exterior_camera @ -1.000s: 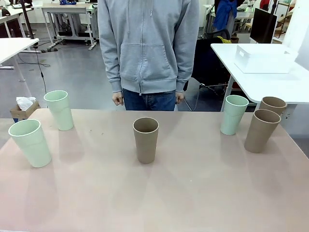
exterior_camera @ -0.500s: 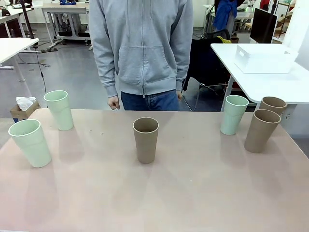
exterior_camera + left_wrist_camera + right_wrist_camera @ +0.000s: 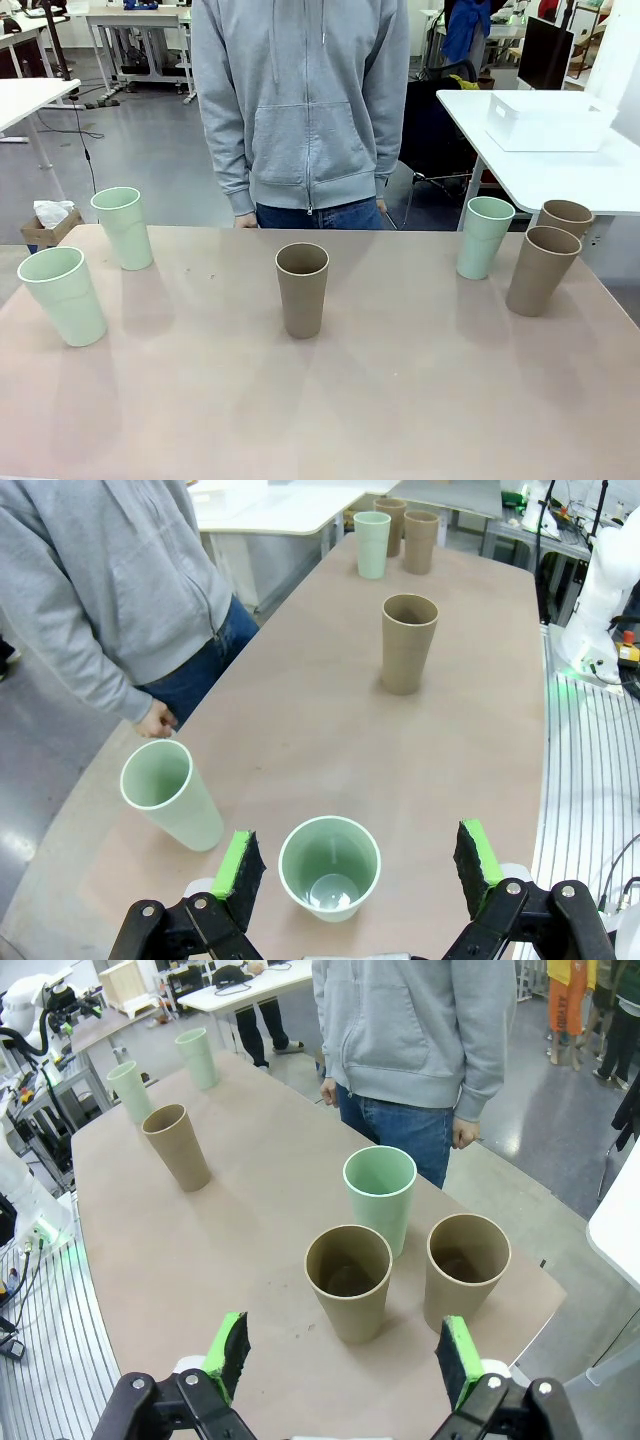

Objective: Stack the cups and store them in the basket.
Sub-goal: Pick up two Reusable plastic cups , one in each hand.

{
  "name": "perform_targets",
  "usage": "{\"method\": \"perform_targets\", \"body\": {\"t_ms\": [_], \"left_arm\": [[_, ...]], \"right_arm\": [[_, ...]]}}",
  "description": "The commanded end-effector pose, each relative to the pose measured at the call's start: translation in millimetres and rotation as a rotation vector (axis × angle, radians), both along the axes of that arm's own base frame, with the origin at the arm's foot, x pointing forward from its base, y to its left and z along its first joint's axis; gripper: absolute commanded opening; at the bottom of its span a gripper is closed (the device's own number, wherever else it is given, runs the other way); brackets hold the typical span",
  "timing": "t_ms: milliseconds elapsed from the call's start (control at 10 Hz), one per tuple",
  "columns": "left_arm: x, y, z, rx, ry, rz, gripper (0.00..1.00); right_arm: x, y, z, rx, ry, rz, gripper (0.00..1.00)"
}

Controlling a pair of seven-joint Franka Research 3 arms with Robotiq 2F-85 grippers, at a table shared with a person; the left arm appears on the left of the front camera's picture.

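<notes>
All upright and unstacked on the pinkish bench [image 3: 400, 400], six in all. At its left end, the near-left mint cup [image 3: 62, 295] and, farther back, the far-left mint cup [image 3: 124, 228]. Alone in the middle, the middle taupe cup [image 3: 302, 290]. At the right end, the right mint cup [image 3: 484, 237] beside the near-right taupe cup [image 3: 542, 270], with the far-right taupe cup [image 3: 565, 216] close behind. Well apart from all of them, the basket [image 3: 545, 122], on a white side bench [image 3: 600, 180] beyond the right corner. Left claw [image 3: 357, 858] spread wide, gripping nothing, framing the near-left mint cup from above. Right claw [image 3: 342, 1355] likewise apart and empty, aimed toward the right-end trio. At the far edge, a person [image 3: 300, 100] in a grey hoodie, hands hanging down.
</notes>
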State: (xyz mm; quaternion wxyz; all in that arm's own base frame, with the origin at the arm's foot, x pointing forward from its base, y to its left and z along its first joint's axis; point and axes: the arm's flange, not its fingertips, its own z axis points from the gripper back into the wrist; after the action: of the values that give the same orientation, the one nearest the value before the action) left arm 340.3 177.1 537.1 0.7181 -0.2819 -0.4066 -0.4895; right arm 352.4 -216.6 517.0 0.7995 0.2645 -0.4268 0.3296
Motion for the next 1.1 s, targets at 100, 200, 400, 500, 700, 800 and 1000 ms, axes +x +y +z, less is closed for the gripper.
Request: {"method": "perform_targets", "body": {"t_ms": [100,200,400,500,700,800,1000], "left_arm": [[-1.0,-0.1,1.0,-0.003,-0.01,-0.013,1.0],[-1.0,-0.1,1.0,-0.003,-0.01,-0.013,1.0],[-1.0,-0.1,1.0,-0.003,-0.01,-0.013,1.0],[-1.0,-0.1,1.0,-0.003,-0.01,-0.013,1.0],[22.3,15.1,0.0,-0.052,0.006,0.006,1.0],[40.6,30.8,-7.8,-0.086,0.016,-0.003,1.0],[58.7,57.6,-27.8,-0.143,0.006,-0.045,1.0]], "right_arm": [[2.7,-0.1,1.8,0.014,-0.03,0.004,1.0],[2.7,-0.1,1.8,0.014,-0.03,0.004,1.0],[2.7,-0.1,1.8,0.014,-0.03,0.004,1.0],[2.7,-0.1,1.8,0.014,-0.03,0.004,1.0],[51.6,-6.4,5.3,0.043,0.02,0.048,1.0],[90.0,-18.0,2.8,0.085,0.025,0.125,1.0],[141.2,-34.6,-11.7,0.15,-0.026,0.223,1.0]]}}
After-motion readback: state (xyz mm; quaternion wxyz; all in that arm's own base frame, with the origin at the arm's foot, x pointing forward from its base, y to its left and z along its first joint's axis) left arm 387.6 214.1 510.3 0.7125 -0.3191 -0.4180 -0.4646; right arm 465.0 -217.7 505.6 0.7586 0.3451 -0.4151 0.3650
